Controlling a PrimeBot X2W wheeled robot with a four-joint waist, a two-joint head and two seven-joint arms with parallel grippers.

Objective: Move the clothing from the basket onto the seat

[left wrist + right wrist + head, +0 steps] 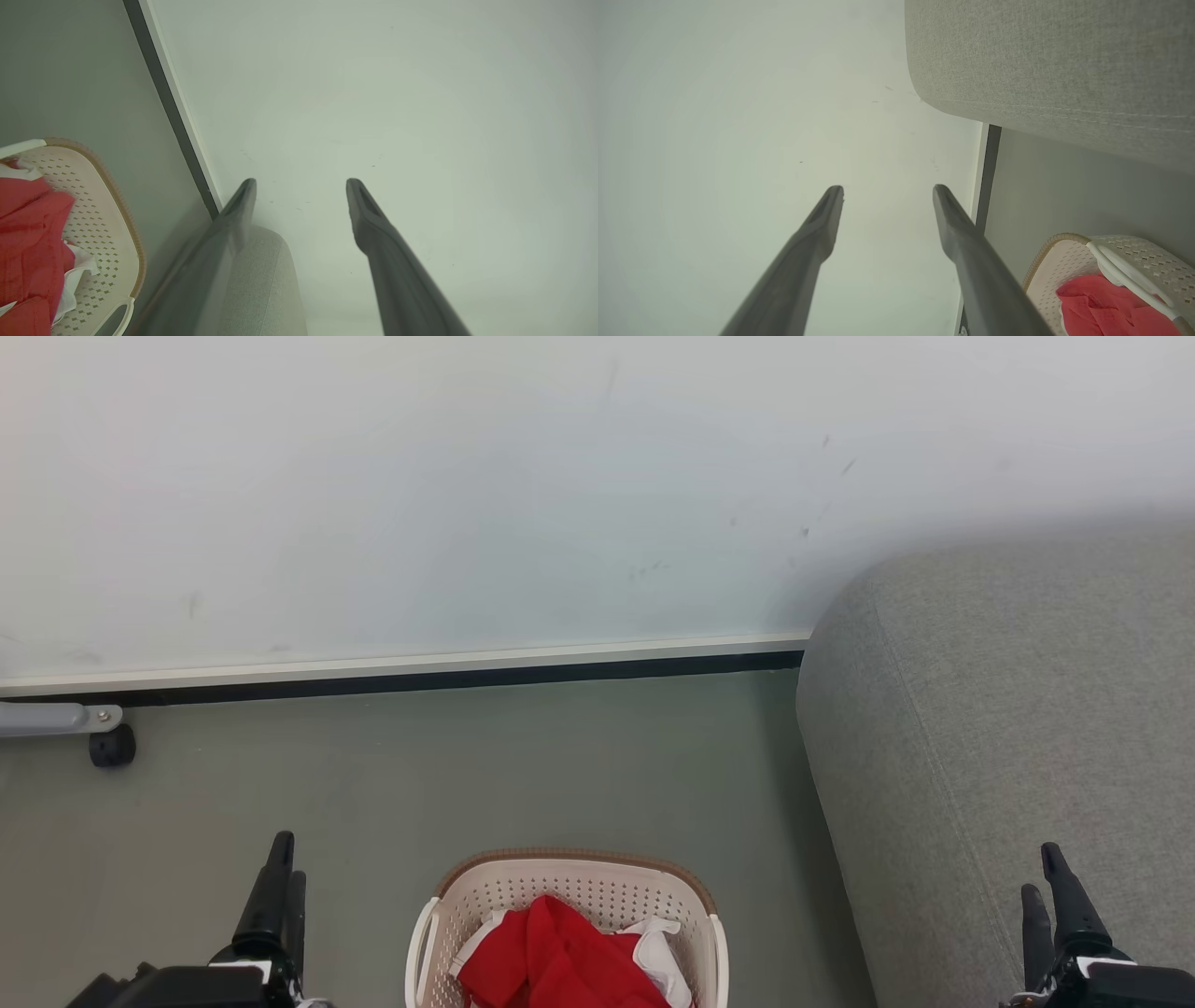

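Note:
The cream perforated basket (569,887) with a brown rim stands on the floor at the bottom middle of the head view. Red and white clothing (560,957) lies bunched inside it. The grey seat (1018,728) rises to the right of the basket. My left gripper (282,859) hangs open left of the basket, empty. My right gripper (1044,873) is open in front of the seat, empty. In the left wrist view the open left gripper (301,186) points at the wall, with basket (107,196) and clothing (28,242) at left. The right wrist view shows the open right gripper (887,193), seat (1055,60), basket (1064,261) and clothing (1101,310).
A pale wall (467,495) with a dark baseboard (420,679) runs behind the basket. Grey-green floor (467,775) lies between the wall and basket. A grey metal leg with a black caster (110,745) stands at the far left.

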